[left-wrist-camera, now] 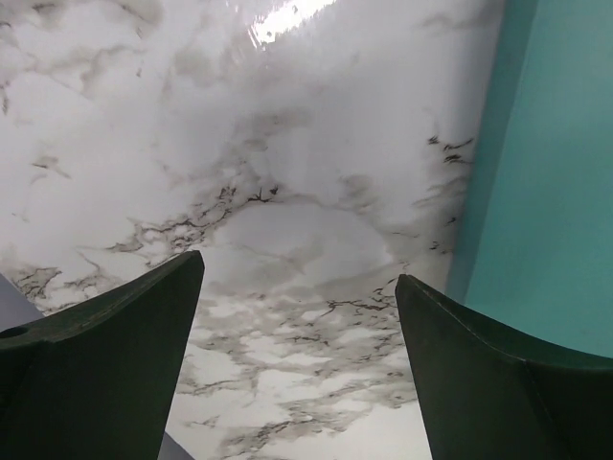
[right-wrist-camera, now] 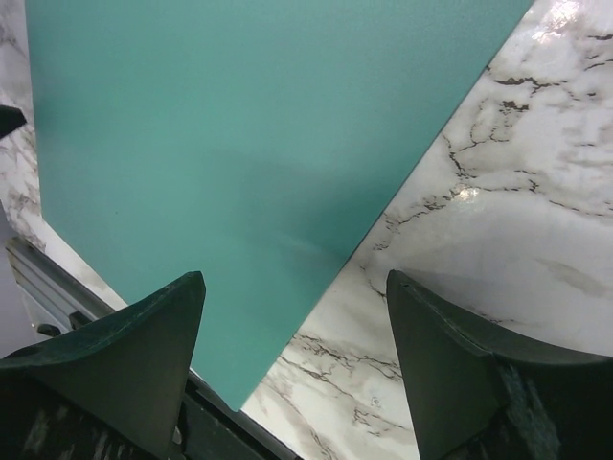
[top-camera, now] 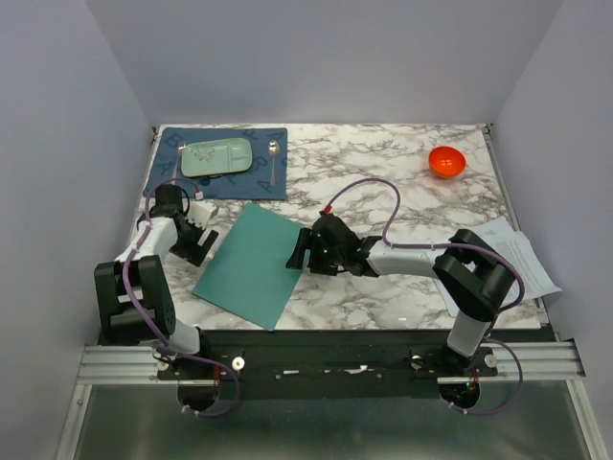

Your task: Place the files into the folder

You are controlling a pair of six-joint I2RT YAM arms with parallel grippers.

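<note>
My left fingers point(left-wrist-camera: 105, 364) and right fingers point(right-wrist-camera: 115, 355) gape wide, empty, flanking the shut folder point(top-camera: 251, 264) — I'd guess to turn it straight. The files point(top-camera: 522, 257) sit far right.

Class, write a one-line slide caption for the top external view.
Open left tool and open right tool at either side of the folder on a marble table; files at its right edge.

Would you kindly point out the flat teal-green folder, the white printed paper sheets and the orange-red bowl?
Flat teal-green folder point(top-camera: 251, 264): top view, middle of its cover.
White printed paper sheets point(top-camera: 533, 264): top view, uncovered right portion.
Orange-red bowl point(top-camera: 446, 161): top view, its centre.
</note>
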